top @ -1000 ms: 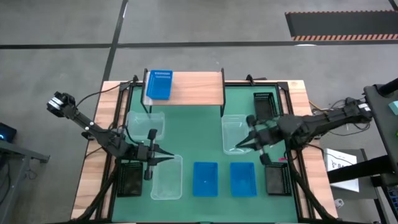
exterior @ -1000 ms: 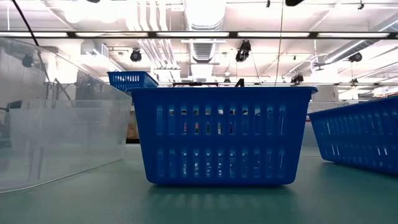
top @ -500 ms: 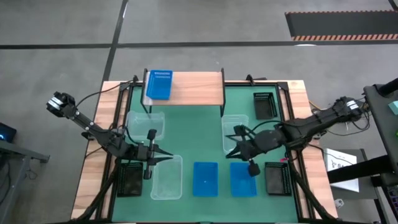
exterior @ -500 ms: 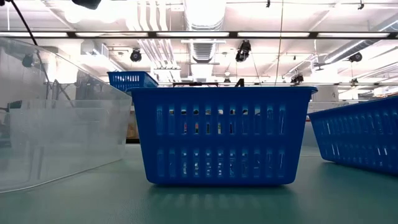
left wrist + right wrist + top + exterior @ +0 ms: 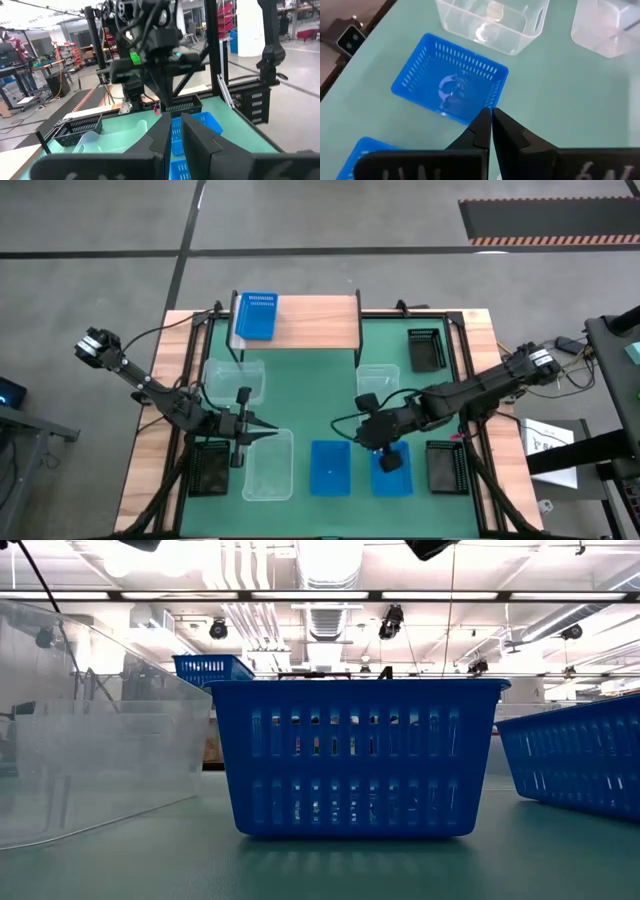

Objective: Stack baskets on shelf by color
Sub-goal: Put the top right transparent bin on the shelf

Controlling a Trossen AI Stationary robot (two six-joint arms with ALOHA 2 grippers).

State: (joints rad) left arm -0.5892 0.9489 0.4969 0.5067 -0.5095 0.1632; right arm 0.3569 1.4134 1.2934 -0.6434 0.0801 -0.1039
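The right hand (image 5: 356, 436) hangs over the green mat of the bench (image 5: 300, 395), its fingers (image 5: 487, 131) pressed together with nothing between them. In its wrist view the fingertips sit just off the near corner of a blue basket (image 5: 449, 86). From above, this hand is between the two blue baskets at the front of the bench, the middle one (image 5: 330, 468) and the right one (image 5: 391, 468), with its arm reaching in from the right edge.

The left hand (image 5: 275, 435) points at the back edge of a clear basket (image 5: 268, 466) at front left, fingers drawn close with only a thin slit and holding nothing.

A second clear basket (image 5: 234, 379) lies behind the left hand, and a third (image 5: 377, 381) behind the right hand. Black mesh baskets lie at front left (image 5: 209, 470), front right (image 5: 445, 468) and back right (image 5: 425, 350).

The shelf (image 5: 298, 322) stands at the back of the bench, with one blue basket (image 5: 256, 316) on the left end of its plank.

In the low view, the middle blue basket (image 5: 352, 757) fills the centre, a clear one (image 5: 95, 730) is at left, and another blue one (image 5: 580, 762) at right.
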